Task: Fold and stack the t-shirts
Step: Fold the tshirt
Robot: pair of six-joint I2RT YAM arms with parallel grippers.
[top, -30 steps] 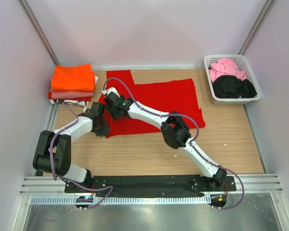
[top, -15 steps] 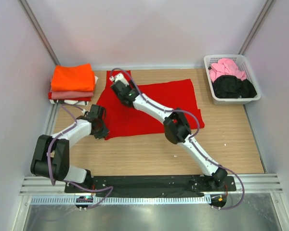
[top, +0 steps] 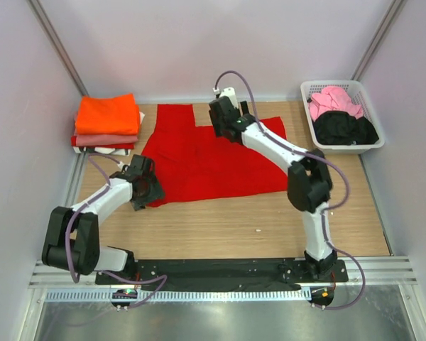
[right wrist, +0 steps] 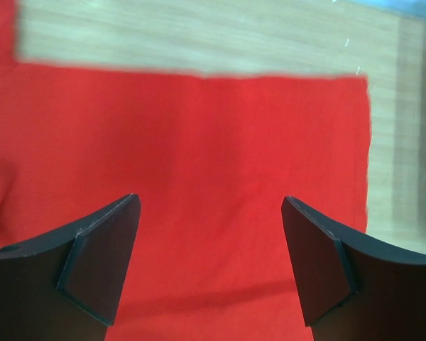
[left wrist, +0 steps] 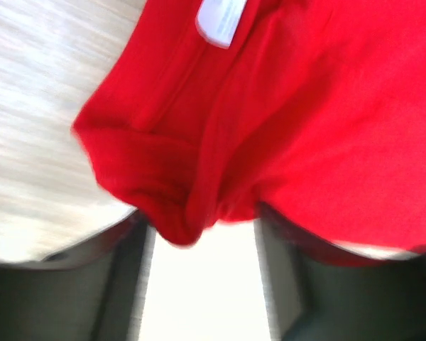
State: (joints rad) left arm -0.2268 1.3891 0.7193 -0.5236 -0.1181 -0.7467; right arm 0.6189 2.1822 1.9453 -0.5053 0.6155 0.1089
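The bright red t-shirt (top: 213, 160) lies spread flat across the middle of the table. My left gripper (top: 148, 188) sits low at its near left corner. In the left wrist view that gripper (left wrist: 201, 229) is open, and the bunched red corner (left wrist: 174, 213) with a white label (left wrist: 224, 18) lies just past the fingertips. My right gripper (top: 232, 129) hovers over the shirt's far edge. Seen from its wrist, the right gripper (right wrist: 209, 241) is open, with flat red cloth (right wrist: 199, 142) below it and nothing between the fingers. Folded t-shirts are stacked at the back left, orange (top: 106, 114) over salmon-pink (top: 103, 140).
A white slatted basket (top: 325, 147) at the back right holds a pink shirt (top: 334, 101) and a black one (top: 344, 128). Side walls close in the table on the left and right. Bare wood (top: 255, 220) lies between the shirt and the arm bases.
The left gripper has opened and let go of the shirt's corner. The right arm swung from the shirt's left part to its far edge and opened wider. The shirt now lies flatter.
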